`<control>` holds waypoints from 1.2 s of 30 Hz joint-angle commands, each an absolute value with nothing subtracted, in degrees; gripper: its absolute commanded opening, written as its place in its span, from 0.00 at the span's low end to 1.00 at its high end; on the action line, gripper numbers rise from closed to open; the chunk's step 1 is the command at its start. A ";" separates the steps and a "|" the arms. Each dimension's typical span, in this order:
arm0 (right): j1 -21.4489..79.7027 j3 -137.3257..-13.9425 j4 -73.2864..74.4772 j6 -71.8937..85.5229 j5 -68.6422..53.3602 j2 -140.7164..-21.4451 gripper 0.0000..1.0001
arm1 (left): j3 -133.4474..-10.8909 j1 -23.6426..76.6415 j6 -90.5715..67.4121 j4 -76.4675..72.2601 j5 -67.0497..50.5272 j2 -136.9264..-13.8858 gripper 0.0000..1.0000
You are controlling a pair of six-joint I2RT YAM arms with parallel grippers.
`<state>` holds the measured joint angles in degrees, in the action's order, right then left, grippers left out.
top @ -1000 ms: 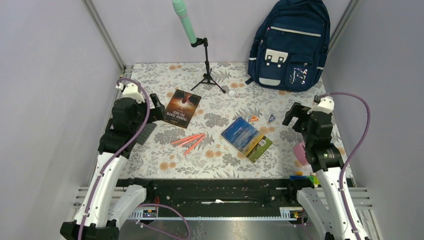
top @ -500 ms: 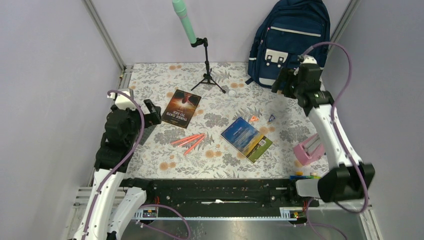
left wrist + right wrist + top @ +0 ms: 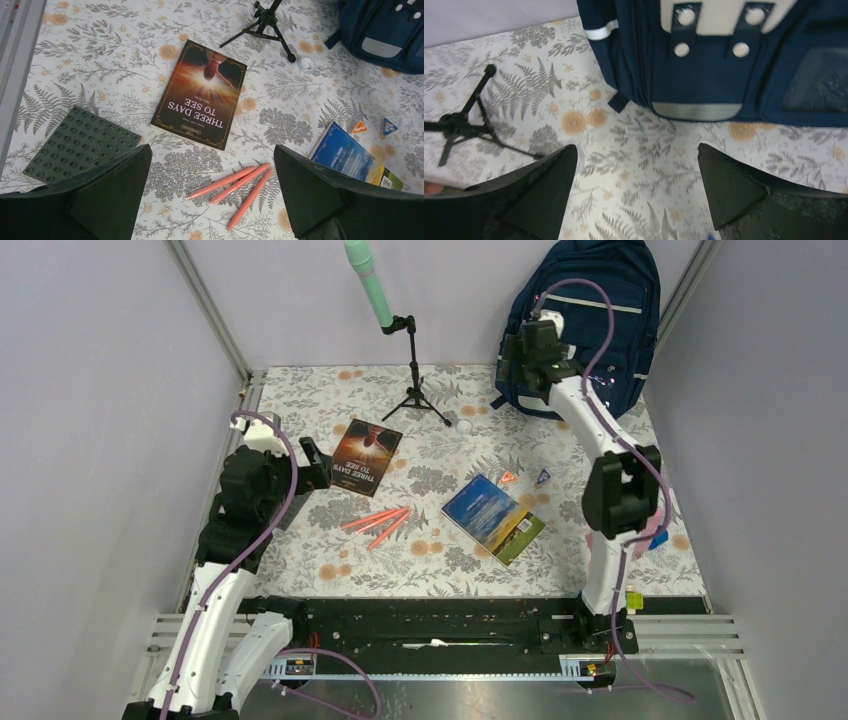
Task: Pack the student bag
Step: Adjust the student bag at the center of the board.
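Top external view: the student bag [image 3: 585,330] is standing upright in the far R corner and leaning on the back wall, front pockets facing the arms, prob so the zips are within reach. The right gripper [image 3: 515,362] is hanging at the bag's lower L front w/ jaws spread wide and gripping nothing. The right wrist view is showing both fingers over bare tablecloth [image 3: 639,145], near the fabric but not touching it. I'm guessing it's lining up to open or steady the bag before anything goes in. Can't tell if any zip is open.

The left gripper [image 3: 312,465] is hovering near the L edge, also wide open & empty, and is facing the dark book [image 3: 365,456]. In its wrist view the orange pens [image 3: 235,187] are lying between the fingers and the green stud plate [image 3: 82,145] is sitting beside one finger. The books are lying flat & apart, so each is offering a clean approach. The blue book [image 3: 492,517] is lying mid-table. Nothing is looking packed yet, so the job seems barely begun.
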<state>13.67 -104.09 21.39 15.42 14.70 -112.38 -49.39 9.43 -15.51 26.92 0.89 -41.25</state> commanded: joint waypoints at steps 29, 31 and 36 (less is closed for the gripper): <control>16.55 -142.89 5.40 -13.13 43.59 -148.35 0.90 | -50.27 9.32 -15.74 24.22 -3.20 -42.30 0.99; 16.36 -142.26 3.83 -13.63 43.17 -148.32 0.88 | -50.27 9.31 -15.65 24.17 -3.54 -42.43 0.99; 15.61 -142.61 1.01 -14.13 42.16 -148.84 0.74 | -50.27 9.31 -15.64 24.17 -3.61 -42.82 0.98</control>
<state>16.43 -140.07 7.01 -12.32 40.99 -148.27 -49.39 9.43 -15.51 26.89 -2.66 -42.61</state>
